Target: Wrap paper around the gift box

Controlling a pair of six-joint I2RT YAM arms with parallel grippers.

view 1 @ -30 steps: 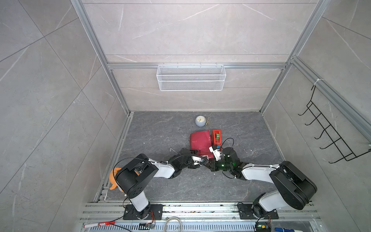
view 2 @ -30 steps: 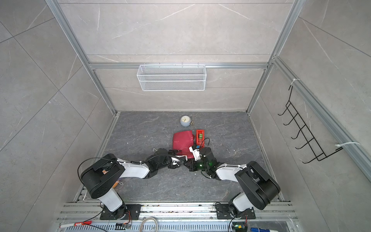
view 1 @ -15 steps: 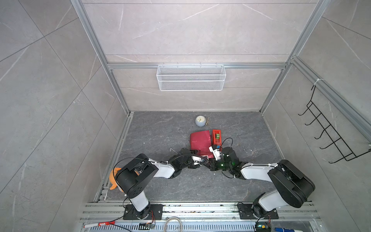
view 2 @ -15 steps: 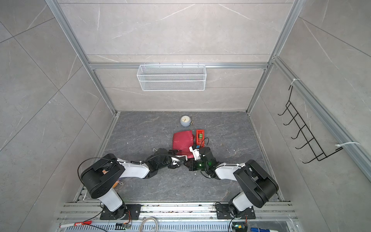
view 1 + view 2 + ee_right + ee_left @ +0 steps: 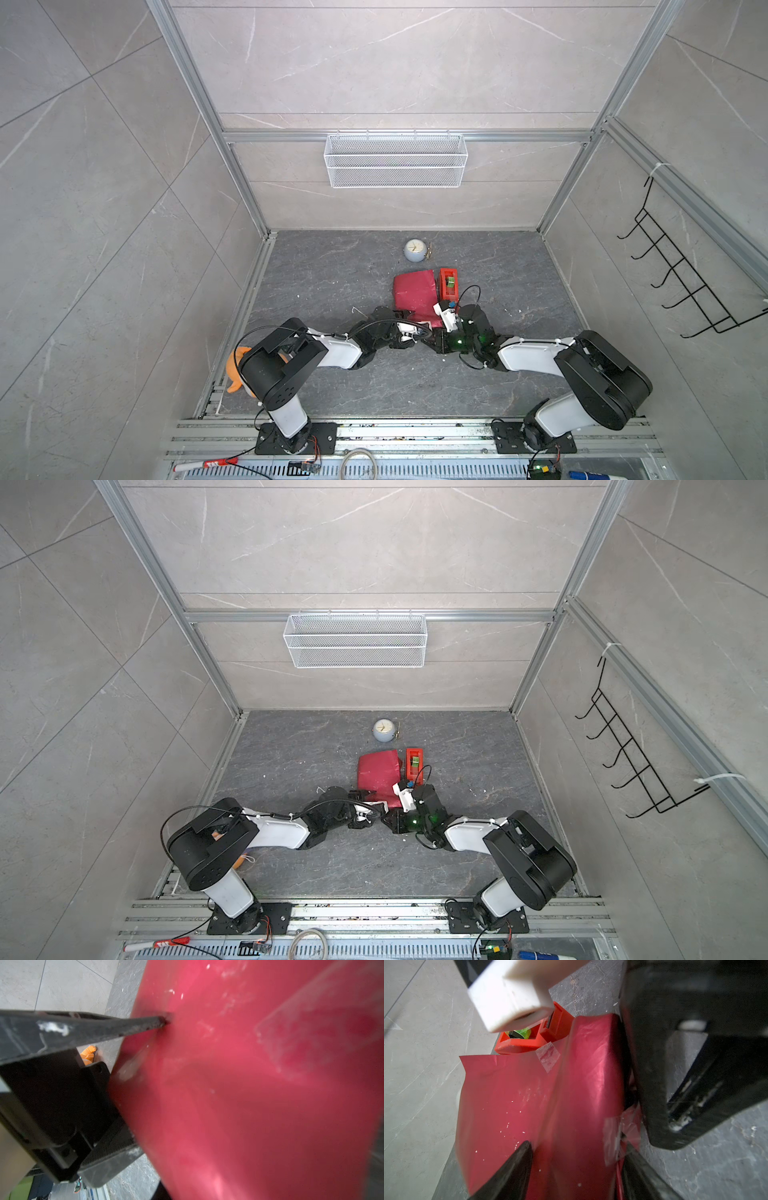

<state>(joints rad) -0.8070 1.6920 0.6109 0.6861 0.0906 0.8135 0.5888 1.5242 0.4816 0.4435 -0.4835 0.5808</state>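
Evidently the paper [image 5: 512, 1093] was thin and slippery (creased); I kept the left gripper [image 5: 577, 1159] spread astride its taped fold; right gripper's state unclear

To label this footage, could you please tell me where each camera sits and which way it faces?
Top views: high over the near edge, looking down at the floor; both arms whole.
Left wrist: on the left arm, facing the paper and tape dispenser past its fingers.
Right wrist: on the right arm, pressed close to the paper; one finger shows.
All share the paper.
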